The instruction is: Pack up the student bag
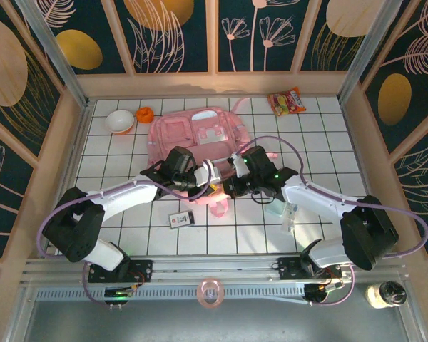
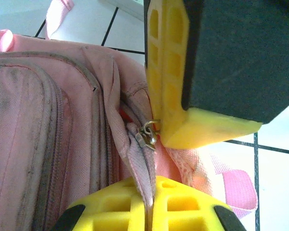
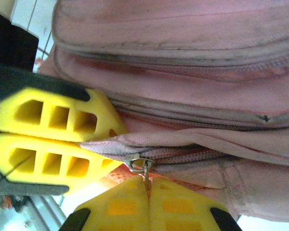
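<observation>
One pink bag lies mid-surface, toward 12 o'clock. Two pincers meet at its 6 o'clock edge: the left pincer is clamped on fabric, the right pincer on the zip pull. One bowl sits at 10 o'clock, one snack packet at 2 o'clock.

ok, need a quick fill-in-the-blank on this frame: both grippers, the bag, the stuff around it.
1. The right gripper is ____ on the student bag's zipper pull.
2. The left gripper pinches the bag's fabric, which is pale ____.
3. The snack packet lies at the table's far ____ corner.
4. The white bowl sits to the ____ of the orange object.

Missing words: shut; pink; right; left
</observation>
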You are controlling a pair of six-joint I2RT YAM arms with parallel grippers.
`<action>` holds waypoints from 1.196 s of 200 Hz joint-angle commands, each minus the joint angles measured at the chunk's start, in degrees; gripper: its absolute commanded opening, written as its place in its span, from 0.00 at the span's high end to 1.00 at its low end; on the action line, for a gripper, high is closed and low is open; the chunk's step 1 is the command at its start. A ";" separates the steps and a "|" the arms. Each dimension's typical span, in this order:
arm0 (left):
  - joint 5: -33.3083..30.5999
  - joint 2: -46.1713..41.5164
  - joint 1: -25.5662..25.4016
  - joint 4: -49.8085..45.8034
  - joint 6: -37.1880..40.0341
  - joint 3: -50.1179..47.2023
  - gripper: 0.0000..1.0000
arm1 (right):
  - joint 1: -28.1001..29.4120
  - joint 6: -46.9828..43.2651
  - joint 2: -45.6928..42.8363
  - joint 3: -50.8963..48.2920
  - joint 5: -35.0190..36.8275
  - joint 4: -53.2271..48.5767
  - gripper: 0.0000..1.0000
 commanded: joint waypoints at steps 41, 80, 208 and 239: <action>3.73 -6.25 3.91 1.12 2.18 -1.86 1.00 | -13.62 -3.86 -3.46 -1.11 5.19 -8.32 1.00; -0.11 -8.66 4.39 -1.01 4.29 -4.00 0.96 | -10.31 -4.96 -1.64 -0.08 -0.12 -5.50 1.00; 2.29 -13.29 5.00 4.63 -4.52 -6.33 0.24 | -11.03 12.55 -6.23 -3.62 -8.40 4.19 0.55; -7.82 -15.65 5.31 -0.64 1.45 -4.99 0.12 | -11.77 12.14 -7.21 -4.86 -7.35 3.79 0.55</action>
